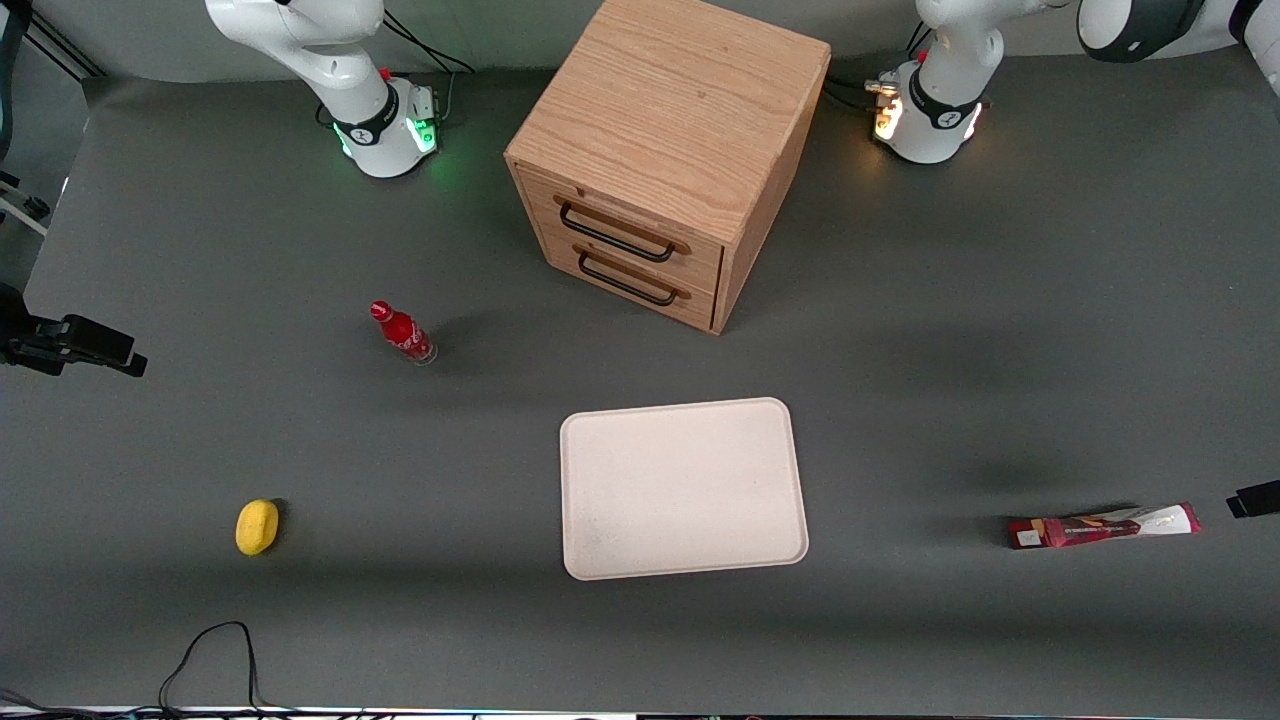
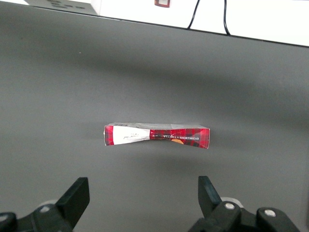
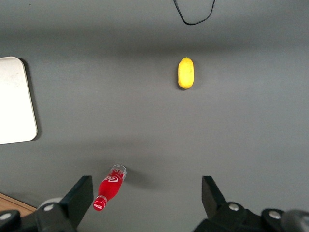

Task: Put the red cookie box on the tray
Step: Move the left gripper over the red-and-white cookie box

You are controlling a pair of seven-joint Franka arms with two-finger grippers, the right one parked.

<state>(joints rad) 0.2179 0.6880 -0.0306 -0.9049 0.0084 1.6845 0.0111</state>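
Below the end effector [image 2: 140,200], on the grey table [image 1: 950,380], lies the red cookie box [image 2: 157,136]. Fingers [image 2: 75,195] spread wide, nothing between them; the gap is much narrower than the box is long. Box not touched by either finger, clear table showing between box and fingertips in the left wrist view.

Box rests on a narrow long side, lengthwise along the line of the finger gap. One end white with small print, the rest red tartan with a line of white lettering. Front view: the red cookie box [image 1: 1103,526] sits toward the working arm's end of the table, near the table edge closest to the front camera.

Tray [image 1: 683,488]: cream-white, flat on the table, nothing on it. Well apart from the box and from the end effector, toward the parked arm's end. Box and tray about equally near the front camera.

Wooden drawer cabinet [image 1: 660,160]: two drawers with dark handles, farther from the front camera than the tray.

Small red bottle [image 1: 402,333] and yellow object [image 1: 257,526]: both toward the parked arm's end, farthest from the end effector.
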